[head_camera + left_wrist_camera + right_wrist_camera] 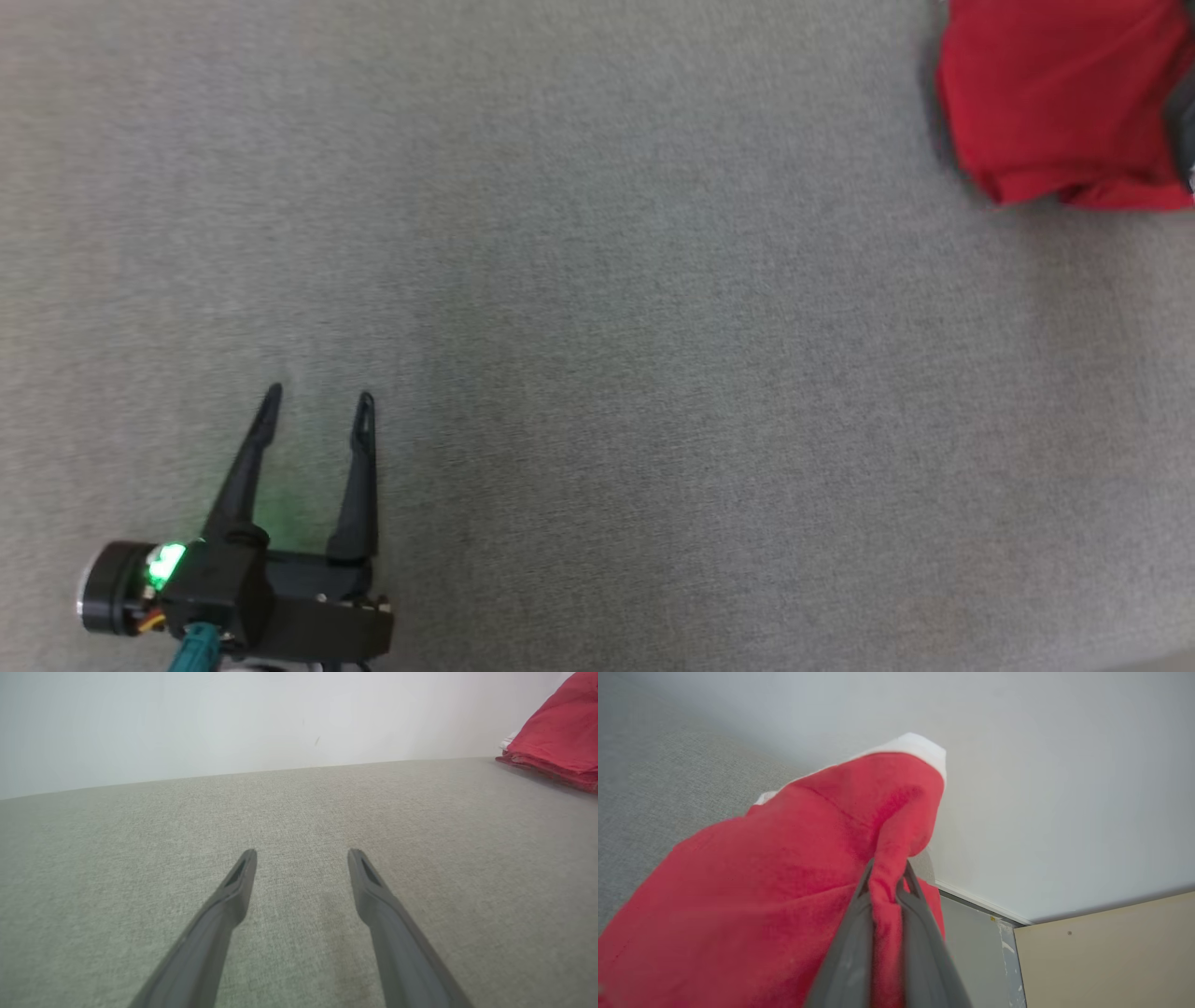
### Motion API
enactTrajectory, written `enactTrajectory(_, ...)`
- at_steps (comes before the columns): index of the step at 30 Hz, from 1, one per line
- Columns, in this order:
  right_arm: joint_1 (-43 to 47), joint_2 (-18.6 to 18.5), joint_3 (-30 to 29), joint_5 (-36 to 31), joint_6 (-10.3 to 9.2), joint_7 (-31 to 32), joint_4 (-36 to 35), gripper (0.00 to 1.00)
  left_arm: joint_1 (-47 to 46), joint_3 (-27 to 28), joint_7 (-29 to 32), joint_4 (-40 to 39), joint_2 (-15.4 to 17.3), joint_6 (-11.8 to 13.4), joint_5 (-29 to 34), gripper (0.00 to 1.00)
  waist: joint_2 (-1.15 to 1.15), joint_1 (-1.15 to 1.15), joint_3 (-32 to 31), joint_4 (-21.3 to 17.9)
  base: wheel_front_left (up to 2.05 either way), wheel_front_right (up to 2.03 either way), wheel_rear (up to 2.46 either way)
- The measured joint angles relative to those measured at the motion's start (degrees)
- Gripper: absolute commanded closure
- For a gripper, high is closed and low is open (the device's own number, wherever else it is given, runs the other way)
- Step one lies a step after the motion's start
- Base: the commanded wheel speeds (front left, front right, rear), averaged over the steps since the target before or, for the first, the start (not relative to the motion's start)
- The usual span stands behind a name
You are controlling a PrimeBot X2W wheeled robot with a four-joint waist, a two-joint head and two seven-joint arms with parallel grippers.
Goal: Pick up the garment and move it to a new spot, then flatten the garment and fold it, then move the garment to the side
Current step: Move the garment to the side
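The broad grey woven fabric surface point(597, 308) carries the soft red fleece garment with white trim point(1055, 103) at the head view's upper right. Well apart, at the lower left, the left gripper point(319, 392) has its 2 fingers spread and empty. The right gripper point(889, 868) pinches a fold of the garment.
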Motion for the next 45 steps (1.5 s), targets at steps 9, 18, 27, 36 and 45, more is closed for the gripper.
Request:
enactTrajectory(9,-5.5,-4.2,3.6,0.3,0.0,1.4,0.0,1.0,-1.9,0.1,0.0,-4.2,1.9,-0.2,0.8,0.0,0.0,0.0,4.9,-2.9,0.0,0.0,0.0)
enactTrajectory(18,-7.4,-5.1,3.5,-1.3,0.0,-0.7,4.3,1.0,-2.5,-0.1,0.0,-7.1,3.0,-0.3,0.9,0.0,-0.01,-0.01,8.5,-4.7,0.0,0.0,0.0)
enactTrajectory(27,-9.7,-3.9,2.7,-5.0,0.0,-4.0,9.1,0.0,-2.5,0.6,-0.1,-7.4,3.0,-0.3,0.8,0.0,-0.01,-0.01,8.9,-5.0,0.0,0.0,0.0)
enactTrajectory(36,-10.1,1.5,-2.3,-6.6,0.0,-11.2,12.4,0.0,-1.1,2.5,-0.1,-3.1,1.4,-0.2,-0.4,0.0,-0.01,-0.01,4.4,-5.3,0.0,0.0,0.0)
enactTrajectory(45,-3.9,4.2,-8.5,-7.3,0.0,-15.4,8.7,0.0,3.0,4.3,0.0,1.2,-0.4,0.1,-1.3,0.0,-0.01,-0.01,-2.4,-4.0,0.0,0.0,0.0)
